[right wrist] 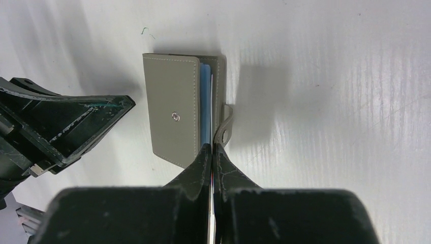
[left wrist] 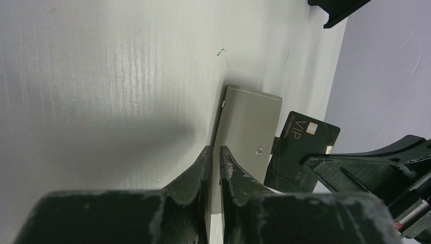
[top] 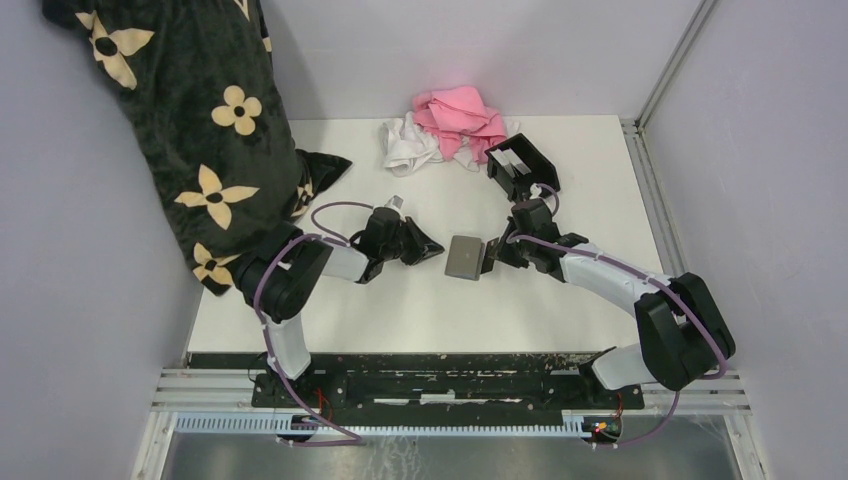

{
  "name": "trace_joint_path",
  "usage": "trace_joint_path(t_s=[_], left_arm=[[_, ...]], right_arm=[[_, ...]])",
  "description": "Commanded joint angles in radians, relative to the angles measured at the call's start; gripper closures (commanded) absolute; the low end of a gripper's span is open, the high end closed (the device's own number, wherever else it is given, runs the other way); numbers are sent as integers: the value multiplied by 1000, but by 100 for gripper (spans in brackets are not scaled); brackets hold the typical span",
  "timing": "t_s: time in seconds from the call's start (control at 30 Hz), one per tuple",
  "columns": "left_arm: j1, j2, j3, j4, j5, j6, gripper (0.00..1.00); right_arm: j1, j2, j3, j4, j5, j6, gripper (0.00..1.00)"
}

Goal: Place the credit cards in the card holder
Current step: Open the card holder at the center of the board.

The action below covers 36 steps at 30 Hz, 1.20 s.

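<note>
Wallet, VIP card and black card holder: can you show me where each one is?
wallet (right wrist: 170, 112), right wrist view, its grey front flap.
VIP card (left wrist: 297, 147), left wrist view, its black face.
card holder (top: 541, 163), top external view, its black side wall.

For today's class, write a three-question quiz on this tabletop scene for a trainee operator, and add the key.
1. True or false: the right gripper pinches a card.
2. The card holder stands: A at the far side of the table; B at its near edge; C between the grippers.
3. Fill in: the pinched card sticks out of the grey ____.
Key: 1 true; 2 A; 3 wallet.
</note>
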Motion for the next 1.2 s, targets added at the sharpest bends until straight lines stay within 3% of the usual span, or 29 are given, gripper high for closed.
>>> trace_joint_path(t_s=[0.0,1.17], left_arm=[[-10,23,36,20,-16,44,85],[-34,64,51,17,-33,45,86]], right_arm=[[-8,-24,-10,56,-7,-14,99],[-13,66,-59,200,-69,10,99]])
